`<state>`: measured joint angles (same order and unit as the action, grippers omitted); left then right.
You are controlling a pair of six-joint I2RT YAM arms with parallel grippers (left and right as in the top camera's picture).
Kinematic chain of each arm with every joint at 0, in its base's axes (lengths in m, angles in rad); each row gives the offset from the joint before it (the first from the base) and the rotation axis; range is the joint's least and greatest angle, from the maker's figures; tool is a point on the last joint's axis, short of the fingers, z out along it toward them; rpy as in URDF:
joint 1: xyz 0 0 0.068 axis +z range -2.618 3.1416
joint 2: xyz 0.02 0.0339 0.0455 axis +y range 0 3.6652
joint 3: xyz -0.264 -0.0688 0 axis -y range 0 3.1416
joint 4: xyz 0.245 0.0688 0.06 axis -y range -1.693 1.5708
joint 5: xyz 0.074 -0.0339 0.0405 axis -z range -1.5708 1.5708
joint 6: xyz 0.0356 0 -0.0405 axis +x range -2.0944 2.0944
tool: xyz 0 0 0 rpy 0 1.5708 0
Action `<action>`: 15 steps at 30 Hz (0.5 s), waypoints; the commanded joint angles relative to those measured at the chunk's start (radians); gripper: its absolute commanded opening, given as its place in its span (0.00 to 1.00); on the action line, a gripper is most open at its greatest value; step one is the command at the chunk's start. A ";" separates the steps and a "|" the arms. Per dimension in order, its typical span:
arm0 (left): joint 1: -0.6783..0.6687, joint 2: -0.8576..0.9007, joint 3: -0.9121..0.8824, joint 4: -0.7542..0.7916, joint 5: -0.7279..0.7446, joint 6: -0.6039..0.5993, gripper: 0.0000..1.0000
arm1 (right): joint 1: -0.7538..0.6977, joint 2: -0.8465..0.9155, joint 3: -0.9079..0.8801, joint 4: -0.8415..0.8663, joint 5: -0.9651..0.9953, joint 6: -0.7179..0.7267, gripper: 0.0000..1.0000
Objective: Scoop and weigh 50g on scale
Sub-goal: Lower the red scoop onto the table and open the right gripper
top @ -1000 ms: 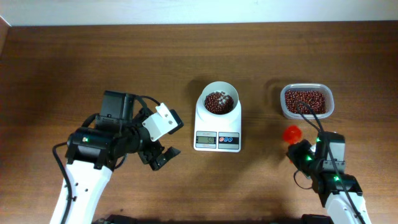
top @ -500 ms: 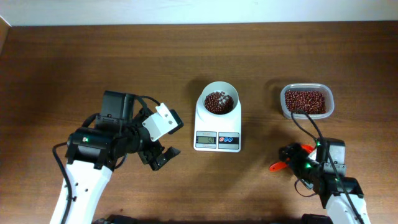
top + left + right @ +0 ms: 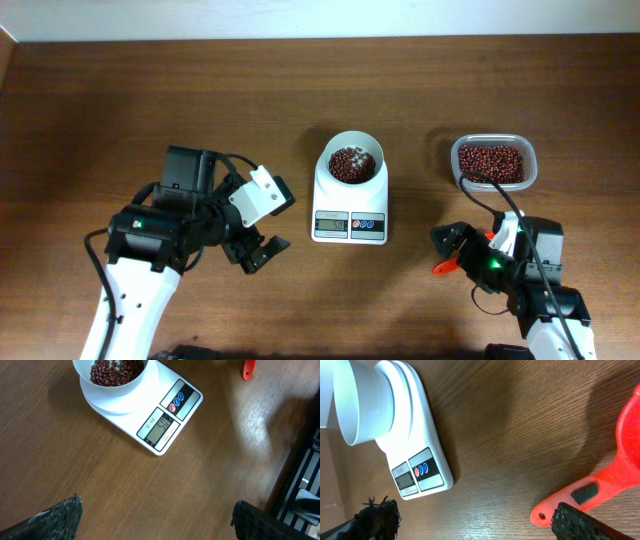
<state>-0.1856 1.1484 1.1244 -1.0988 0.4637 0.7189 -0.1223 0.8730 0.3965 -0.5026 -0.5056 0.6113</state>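
The scale (image 3: 349,195) sat mid-table with the beans (image 3: 352,164) heaped in its bowl. The right gripper (image 3: 475,517) was spread wide, and the red scoop (image 3: 590,490) lay released at the scale's four o'clock. The left gripper (image 3: 155,512), at eight o'clock, gaped empty.

Robotics lab bench, I'd say: a cabled left arm (image 3: 150,240) and right arm (image 3: 535,290) at a wood-grain table (image 3: 150,90), kitchen scale (image 3: 350,205), plastic tub (image 3: 455,165), plain white wall (image 3: 300,18) behind.

The display (image 3: 161,428) of the scale (image 3: 146,414) appears to read 50; small print beside it is illegible.
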 commanded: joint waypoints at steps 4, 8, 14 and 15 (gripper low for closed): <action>0.005 0.000 0.015 0.002 0.007 0.020 0.99 | -0.003 0.004 0.019 -0.007 -0.049 -0.013 0.99; 0.005 0.000 0.015 0.002 0.007 0.020 0.99 | -0.003 0.003 0.019 -0.007 -0.063 -0.030 0.99; 0.005 0.000 0.015 0.002 0.007 0.020 0.99 | -0.003 -0.053 0.022 -0.023 -0.068 -0.127 0.99; 0.005 0.000 0.015 0.002 0.007 0.020 0.99 | -0.003 -0.072 0.022 -0.034 -0.068 -0.139 0.99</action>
<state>-0.1852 1.1484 1.1244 -1.0988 0.4641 0.7189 -0.1223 0.8482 0.3965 -0.5209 -0.5571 0.5377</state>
